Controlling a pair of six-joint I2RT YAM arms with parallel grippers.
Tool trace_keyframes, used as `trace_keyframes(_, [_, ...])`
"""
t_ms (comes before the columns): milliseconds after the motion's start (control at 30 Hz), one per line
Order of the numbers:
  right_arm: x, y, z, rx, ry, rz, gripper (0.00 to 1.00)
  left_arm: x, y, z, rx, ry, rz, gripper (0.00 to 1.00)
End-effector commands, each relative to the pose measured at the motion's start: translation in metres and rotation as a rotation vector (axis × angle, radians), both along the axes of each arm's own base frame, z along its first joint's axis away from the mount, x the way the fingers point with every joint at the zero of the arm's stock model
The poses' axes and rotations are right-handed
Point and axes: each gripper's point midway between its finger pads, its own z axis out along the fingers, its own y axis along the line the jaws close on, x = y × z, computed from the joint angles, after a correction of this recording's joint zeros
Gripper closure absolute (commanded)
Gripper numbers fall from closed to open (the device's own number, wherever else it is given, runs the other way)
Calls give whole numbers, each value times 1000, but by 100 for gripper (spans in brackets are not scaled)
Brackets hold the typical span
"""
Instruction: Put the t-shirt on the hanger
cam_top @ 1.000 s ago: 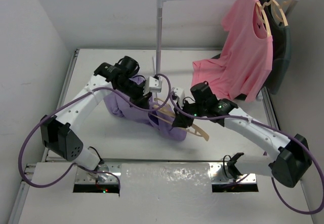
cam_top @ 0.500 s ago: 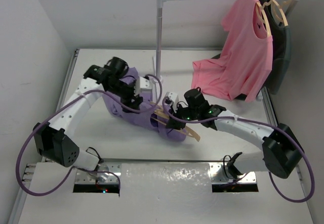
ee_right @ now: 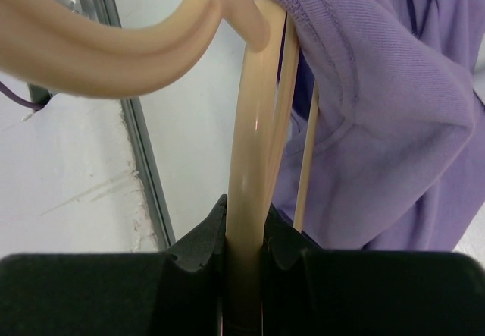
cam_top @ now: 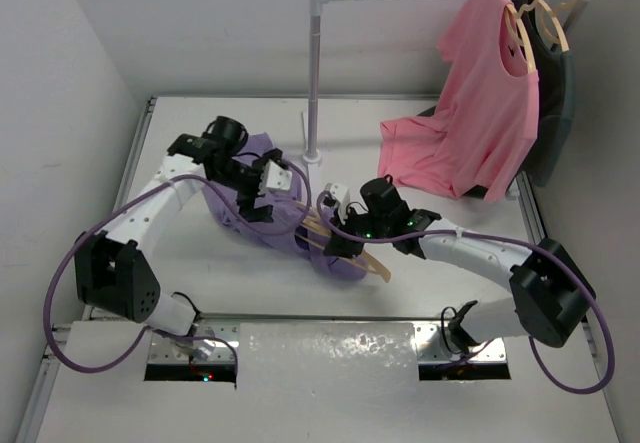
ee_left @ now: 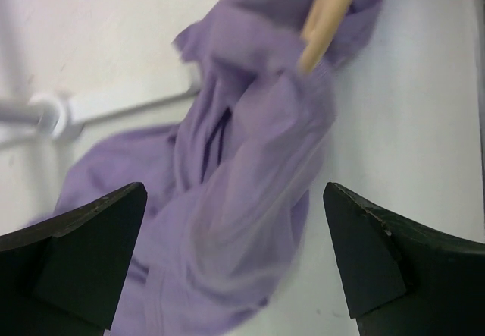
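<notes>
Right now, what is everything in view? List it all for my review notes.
t-shirt: one, lavender, crumpled on the table, mid-left.
hanger: one, tan, partly inside the t-shirt.
rack: one, white-grey, at the table's back.
pink t-shirt: one, pink, hanging at the rack's right end.
dark garment: one, dark, hanging behind the pink t-shirt.
rail hangers: two, tan, carrying those two garments.
table: one, white.
left gripper: one, black, open over the t-shirt.
right gripper: one, black, shut on the hanger.

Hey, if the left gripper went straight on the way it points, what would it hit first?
The t-shirt: its bunched purple cloth lies straight ahead between the open fingers of the left gripper, probably before the table. Depth is unclear.
</notes>
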Motion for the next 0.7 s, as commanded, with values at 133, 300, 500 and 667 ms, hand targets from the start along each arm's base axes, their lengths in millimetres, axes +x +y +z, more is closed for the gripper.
trace_keyframes(133, [11,23,43,90,-103,57,100,-14,-18,-26,18,-21,-253,0])
trace_keyframes(300, [14,27,54,105,-127,72,100,-11,-25,-48,53,-1,-241,15])
trace_keyframes(500, [11,25,50,72,-121,100,100,-5,-31,-42,46,93,-137,100])
trace_keyframes(667, [28,26,56,45,-146,36,95,1,-16,-29,55,109,54,100])
